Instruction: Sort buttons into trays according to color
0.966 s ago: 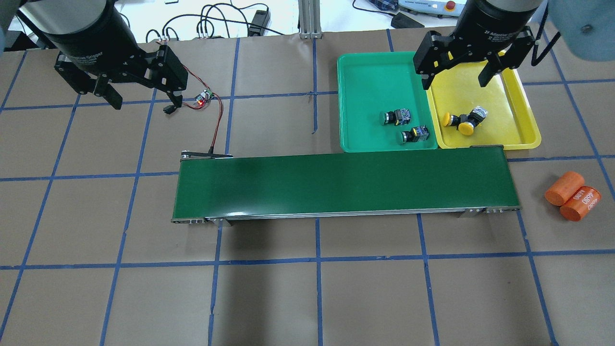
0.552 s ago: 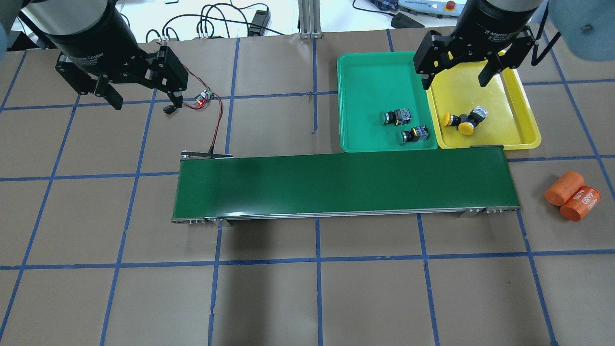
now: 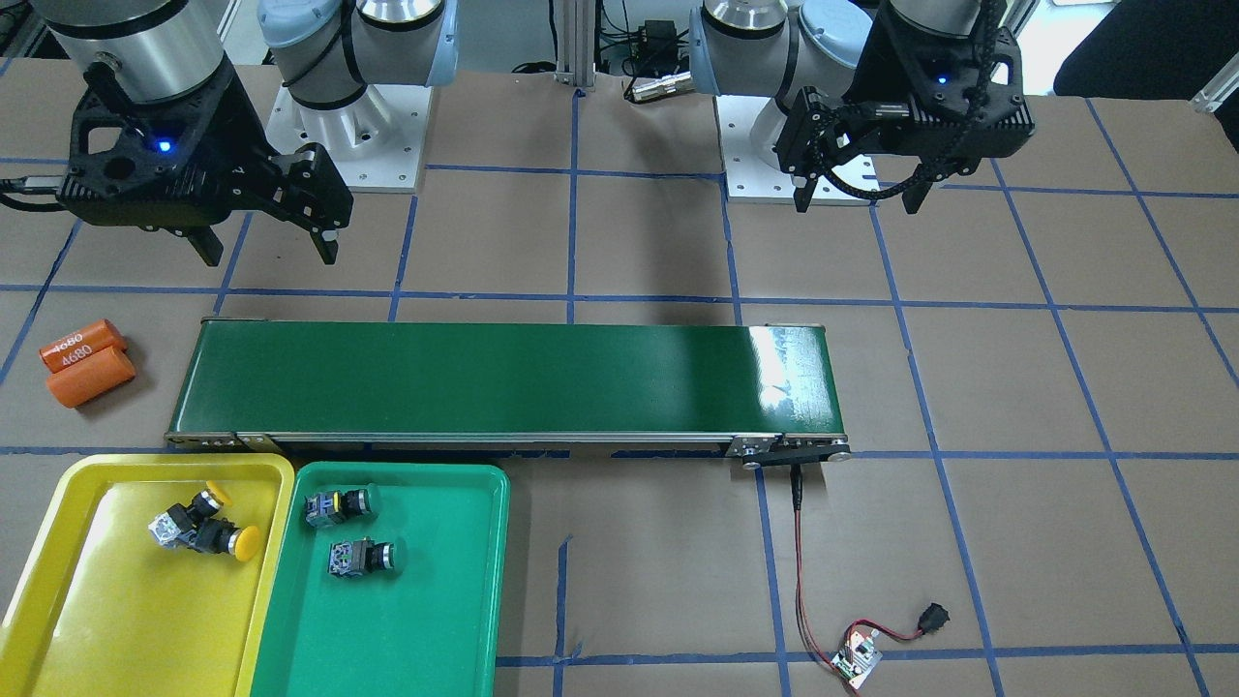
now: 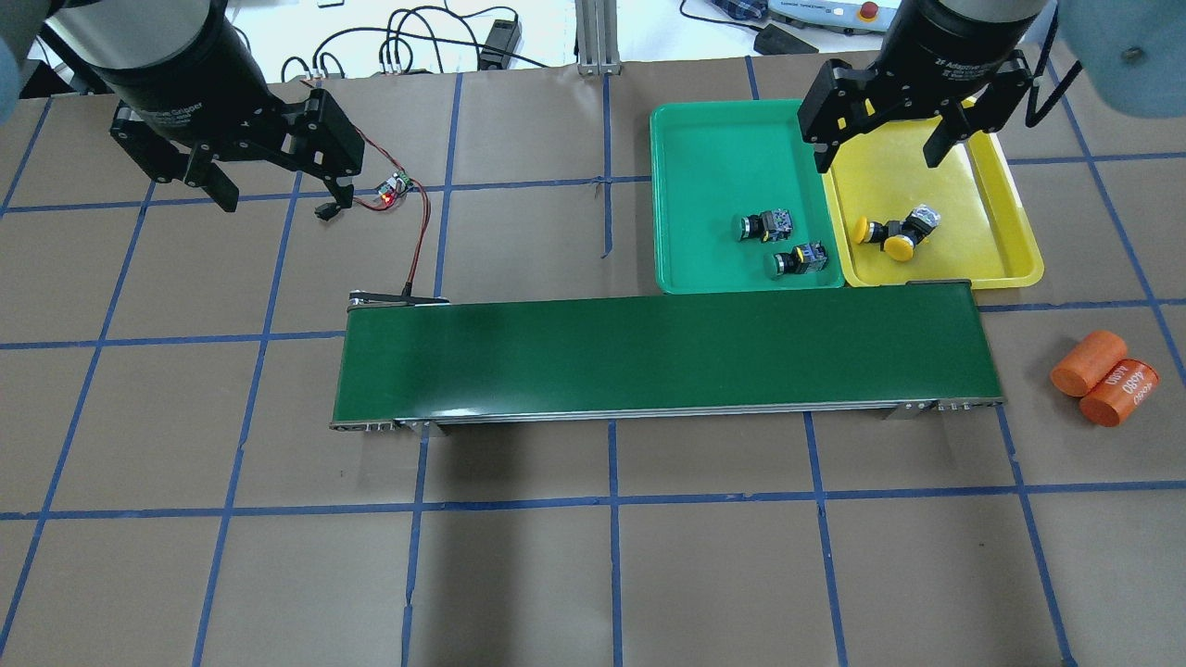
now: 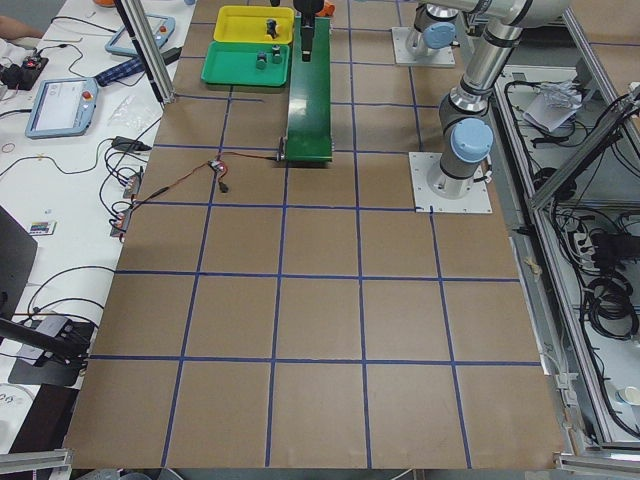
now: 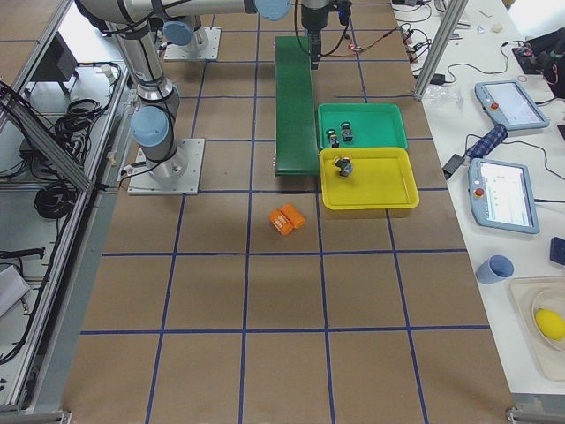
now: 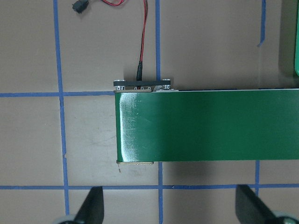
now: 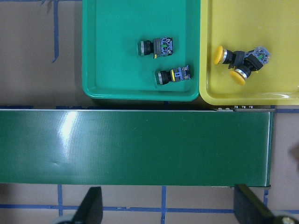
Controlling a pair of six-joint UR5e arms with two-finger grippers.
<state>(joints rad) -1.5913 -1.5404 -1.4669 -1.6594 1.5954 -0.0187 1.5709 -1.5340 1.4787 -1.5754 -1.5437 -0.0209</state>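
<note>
Your right gripper [image 4: 876, 163] hangs high over the table [image 4: 519, 574] with its 2 fingers spread wide and nothing between them. The left gripper [image 4: 283, 199] is likewise spread and empty, raised over the table's left side, well apart from every button. All 4 buttons are in trays on the far side of the conveyor belt [image 4: 662, 357], at its right end. The 2 green buttons [image 4: 762, 225] lie on their sides in the green tray [image 4: 704, 139], 1 toward the middle and 1 close to the belt-side rim, near each other but apart. The 2 yellow buttons [image 4: 871, 230] lie in the yellow tray [image 4: 982, 213], just right of the green one, touching each other. In the right wrist view the belt lies between the fingertips [image 8: 92, 205] and the trays, so the buttons sit beyond and below that gripper. With it so high, you cannot judge exactly what is straight beneath it. 2 orange cylinders [image 4: 1104, 378] lie side by side off the belt's right end.
</note>
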